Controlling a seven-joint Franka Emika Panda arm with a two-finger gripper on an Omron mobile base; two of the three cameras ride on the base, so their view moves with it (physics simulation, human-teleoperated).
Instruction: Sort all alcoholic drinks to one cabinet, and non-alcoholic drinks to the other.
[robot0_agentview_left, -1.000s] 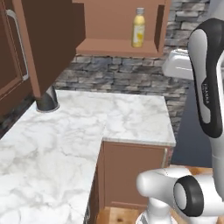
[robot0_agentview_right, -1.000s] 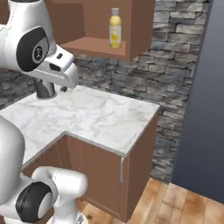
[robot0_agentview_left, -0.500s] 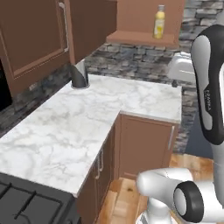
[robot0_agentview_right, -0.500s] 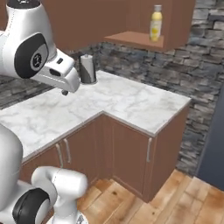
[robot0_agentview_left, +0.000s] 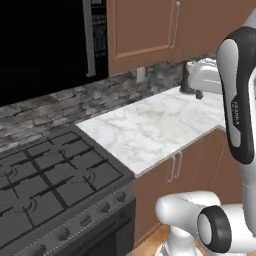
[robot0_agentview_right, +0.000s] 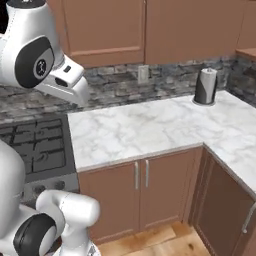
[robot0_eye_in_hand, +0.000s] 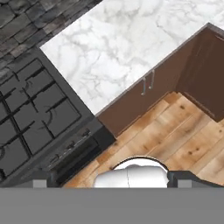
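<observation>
The gripper (robot0_eye_in_hand: 112, 183) hangs high above the wooden floor (robot0_eye_in_hand: 175, 131), its jaws spread wide and holding nothing. Below it lie the marble counter (robot0_agentview_right: 150, 130) and, against that counter's left edge, the black stove (robot0_agentview_left: 45, 175). A dark paper-towel holder (robot0_agentview_right: 205, 86) stands at the counter's back edge near its right corner; I see none of the drink bottles from here.

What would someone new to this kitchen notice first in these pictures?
Probably the white marble counter running into a corner, with a dark paper-towel holder standing near the stone backsplash. To its left sits a black gas stove under a dark microwave. The robot's white arm rises over it, and brown wall cabinets are shut, except the open one in the corner.
</observation>
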